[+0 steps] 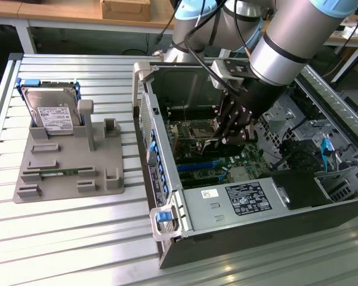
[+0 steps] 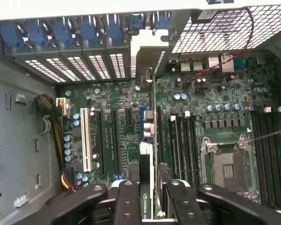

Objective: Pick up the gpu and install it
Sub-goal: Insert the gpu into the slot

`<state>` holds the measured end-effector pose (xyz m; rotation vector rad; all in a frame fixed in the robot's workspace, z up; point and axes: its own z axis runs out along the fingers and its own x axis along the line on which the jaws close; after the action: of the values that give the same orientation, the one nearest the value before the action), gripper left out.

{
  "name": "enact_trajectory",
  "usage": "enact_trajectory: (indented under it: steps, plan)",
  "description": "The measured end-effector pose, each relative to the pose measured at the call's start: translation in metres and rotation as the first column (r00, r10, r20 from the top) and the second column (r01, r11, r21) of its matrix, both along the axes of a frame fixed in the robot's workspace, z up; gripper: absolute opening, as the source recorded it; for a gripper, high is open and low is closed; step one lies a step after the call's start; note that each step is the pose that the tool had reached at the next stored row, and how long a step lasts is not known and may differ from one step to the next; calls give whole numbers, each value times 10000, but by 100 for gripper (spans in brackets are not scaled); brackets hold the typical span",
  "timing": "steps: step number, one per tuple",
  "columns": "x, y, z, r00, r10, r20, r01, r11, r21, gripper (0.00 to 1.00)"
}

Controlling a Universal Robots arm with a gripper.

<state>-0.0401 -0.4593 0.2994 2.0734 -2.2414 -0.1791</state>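
My gripper [image 1: 228, 138] reaches down inside the open computer case [image 1: 167, 196], over the green motherboard [image 2: 112, 101]. Its black fingers [image 2: 127, 199] stand on either side of the gpu [image 2: 145, 206], a thin black card seen edge-on with a green logo strip. The gripper [image 2: 147, 187] is shut on this card. The card stands upright over the blue expansion slot [image 2: 142, 123]. Its silver-beige bracket [image 2: 147, 58] lies against the rear slot openings of the case. Whether the card's edge sits fully in the slot I cannot tell.
A white slot [image 2: 86, 138] and black slots lie beside the card, and the bare CPU socket [image 2: 227, 161] on its other side. Blue latches [image 2: 65, 33] line the rear wall. Outside, a grey fixture [image 1: 65, 179] holds the hard drive [image 1: 52, 113] and memory stick [image 1: 56, 173].
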Motion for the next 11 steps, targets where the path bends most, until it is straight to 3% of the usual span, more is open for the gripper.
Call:
enact_trajectory:
  steps: [11]
  plan:
    - [-95, -41, -142, 10000, 44, -3, -44, 10000, -1, 27]
